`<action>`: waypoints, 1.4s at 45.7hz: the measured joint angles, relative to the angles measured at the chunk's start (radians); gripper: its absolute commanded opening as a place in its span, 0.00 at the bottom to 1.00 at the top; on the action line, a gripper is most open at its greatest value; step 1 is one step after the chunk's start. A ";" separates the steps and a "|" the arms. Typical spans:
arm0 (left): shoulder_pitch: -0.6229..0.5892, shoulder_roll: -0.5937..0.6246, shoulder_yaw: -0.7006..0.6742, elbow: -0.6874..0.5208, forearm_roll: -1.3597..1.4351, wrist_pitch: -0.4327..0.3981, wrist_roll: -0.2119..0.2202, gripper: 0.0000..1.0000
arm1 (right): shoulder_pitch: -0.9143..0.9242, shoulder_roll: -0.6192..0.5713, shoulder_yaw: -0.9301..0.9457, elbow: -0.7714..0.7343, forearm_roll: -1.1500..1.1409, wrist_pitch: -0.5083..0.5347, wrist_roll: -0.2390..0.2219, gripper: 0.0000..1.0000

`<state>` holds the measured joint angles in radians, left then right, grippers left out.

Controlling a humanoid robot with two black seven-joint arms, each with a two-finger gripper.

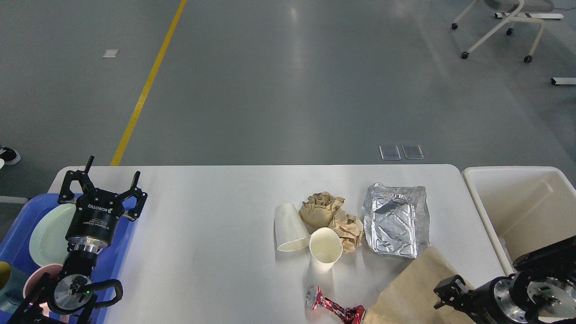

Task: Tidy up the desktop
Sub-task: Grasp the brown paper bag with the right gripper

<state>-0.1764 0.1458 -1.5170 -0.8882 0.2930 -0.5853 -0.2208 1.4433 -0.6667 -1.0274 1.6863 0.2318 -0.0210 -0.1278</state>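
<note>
At the left edge of the frame a blue tray (20, 227) is seen, in which a pale green plate (49, 234) and a pink bowl (38, 280) are held; something yellow and teal at the very edge cannot be identified. At the right edge a cream-white bin (483, 198) is placed just beside the tabletop; little can be made out inside it.

The desktop (202, 225), a wide white surface with rounded corners, fills the lower middle of the frame. At its centre right a white paper cup (325, 249) stands upright, open and seemingly empty, and a second white cup (290, 227) lies on its side touching it. Two crumpled brown paper balls (330, 217) are bunched behind the cups, and a dented foil tray (396, 219) lies to their right. At the lower edge a crushed red can (335, 308) is found beside a flat brown paper bag (416, 292).

The left gripper (102, 183) is held over the desktop's upper left corner and the tray's edge, its fingers spread apart and nothing between them. The word "ROBOTIQ" is printed on its body. The right gripper (445, 292) is seen at the lower right, over the bag's corner; whether it is released or clenched cannot be told.
</note>
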 measured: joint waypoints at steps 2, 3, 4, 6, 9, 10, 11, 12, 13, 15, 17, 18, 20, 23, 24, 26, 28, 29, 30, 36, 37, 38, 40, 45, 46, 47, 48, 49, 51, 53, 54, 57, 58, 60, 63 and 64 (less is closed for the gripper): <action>0.000 0.000 0.000 0.000 0.000 0.000 0.000 0.96 | -0.020 0.001 0.016 -0.021 0.039 -0.001 0.004 1.00; 0.000 0.000 0.000 0.000 0.000 0.000 0.000 0.96 | -0.031 0.002 0.026 -0.036 0.061 -0.002 0.005 1.00; 0.000 0.000 0.000 0.000 0.000 0.000 0.000 0.96 | -0.039 0.004 0.032 -0.049 0.077 -0.002 0.006 1.00; 0.000 0.000 0.000 0.000 0.000 0.000 0.000 0.96 | -0.055 0.010 0.041 -0.073 0.103 -0.002 0.006 1.00; 0.000 0.000 0.000 0.000 0.000 0.000 0.000 0.96 | -0.077 0.034 0.047 -0.106 0.126 -0.002 0.006 1.00; 0.000 0.000 0.000 0.000 0.000 0.000 0.000 0.96 | -0.085 0.043 0.048 -0.115 0.130 -0.002 0.007 1.00; 0.000 0.000 0.000 0.000 0.000 0.000 0.000 0.96 | -0.093 0.055 0.049 -0.125 0.133 -0.002 0.006 1.00; 0.000 0.000 0.000 0.000 0.000 0.000 0.000 0.96 | -0.107 0.074 0.050 -0.140 0.137 -0.002 0.006 1.00; 0.000 0.000 0.000 0.000 0.000 0.000 0.000 0.96 | -0.111 0.080 0.050 -0.144 0.137 -0.002 0.006 1.00; 0.000 0.000 0.000 0.000 0.000 0.000 0.000 0.96 | -0.117 0.089 0.050 -0.149 0.136 -0.002 0.006 0.99; 0.000 0.000 0.000 0.000 0.000 0.000 0.000 0.96 | -0.120 0.096 0.050 -0.153 0.133 -0.002 0.006 0.98; 0.000 0.000 0.000 0.000 0.000 0.000 0.000 0.96 | -0.121 0.098 0.050 -0.155 0.132 -0.002 0.006 0.97; 0.000 0.000 0.000 0.000 0.000 0.000 0.000 0.96 | -0.123 0.101 0.050 -0.160 0.131 -0.002 0.006 0.91; 0.000 0.000 0.000 0.000 0.000 0.000 0.000 0.96 | -0.128 0.103 0.050 -0.167 0.131 -0.002 0.006 0.78; 0.000 0.000 0.000 0.000 0.000 0.000 0.000 0.96 | -0.130 0.104 0.050 -0.170 0.132 -0.002 0.006 0.73; 0.000 0.000 0.000 0.000 0.000 0.000 0.000 0.96 | -0.132 0.108 0.050 -0.173 0.134 -0.002 0.005 0.62; 0.000 0.000 0.000 0.000 0.000 0.000 0.000 0.96 | -0.135 0.112 0.050 -0.176 0.136 -0.002 0.005 0.50; 0.000 0.000 0.000 0.000 0.000 0.000 0.000 0.96 | -0.136 0.114 0.050 -0.177 0.137 -0.002 0.005 0.44; -0.001 0.000 0.000 0.000 0.000 0.000 0.000 0.96 | -0.138 0.116 0.050 -0.178 0.139 -0.002 0.006 0.39; -0.001 0.000 0.000 0.000 0.000 0.000 0.000 0.96 | -0.152 0.127 0.050 -0.182 0.144 -0.002 0.005 0.01; -0.001 0.000 0.000 0.000 0.000 0.000 0.000 0.96 | -0.154 0.130 0.050 -0.182 0.144 -0.001 0.005 0.00; -0.001 0.000 0.000 0.000 0.000 0.000 0.000 0.96 | -0.156 0.133 0.050 -0.182 0.144 0.000 0.005 0.00; -0.001 0.000 0.000 0.000 0.000 0.000 0.000 0.96 | -0.162 0.138 0.051 -0.182 0.145 0.001 0.005 0.00; -0.001 0.000 0.000 0.000 0.000 0.000 0.000 0.96 | -0.168 0.141 0.051 -0.182 0.145 0.000 0.006 0.00; -0.001 0.000 0.000 0.000 0.000 0.000 0.000 0.96 | -0.168 0.142 0.051 -0.183 0.145 0.000 0.006 0.00; -0.001 0.000 0.000 0.000 0.000 0.000 0.000 0.96 | -0.168 0.142 0.051 -0.183 0.145 0.000 0.006 0.00; -0.001 0.000 0.000 0.000 0.000 0.000 0.000 0.96 | -0.168 0.142 0.051 -0.184 0.145 0.000 0.006 0.00; -0.001 0.000 0.000 0.000 0.000 0.000 0.000 0.96 | -0.169 0.142 0.051 -0.184 0.144 0.000 0.006 0.00; 0.000 0.000 0.000 0.000 0.000 0.000 0.000 0.96 | -0.169 0.142 0.051 -0.187 0.144 0.001 0.006 0.00; 0.000 0.000 0.000 0.000 0.000 0.000 0.000 0.96 | -0.169 0.142 0.051 -0.191 0.143 0.008 0.006 0.00; 0.000 0.000 0.000 0.000 0.000 0.000 0.000 0.96 | -0.168 0.142 0.051 -0.193 0.143 0.011 0.005 0.00; 0.000 0.000 0.000 0.000 0.000 0.000 0.000 0.96 | -0.165 0.142 0.051 -0.196 0.139 0.017 0.004 0.00; 0.000 0.000 0.000 0.000 0.000 0.000 0.000 0.96 | -0.165 0.142 0.051 -0.196 0.136 0.017 0.004 0.00; 0.000 0.000 0.000 0.000 0.000 0.000 0.000 0.96 | -0.163 0.142 0.051 -0.196 0.132 0.019 0.003 0.00; 0.000 0.000 0.000 0.000 0.000 -0.001 0.000 0.96 | -0.161 0.142 0.050 -0.196 0.131 0.019 0.002 0.00; 0.000 0.000 0.000 0.000 0.000 -0.001 0.000 0.96 | -0.160 0.142 0.050 -0.196 0.131 0.020 0.002 0.00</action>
<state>-0.1766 0.1458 -1.5171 -0.8882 0.2930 -0.5861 -0.2209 1.2831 -0.5246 -0.9770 1.4907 0.3626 -0.0014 -0.1254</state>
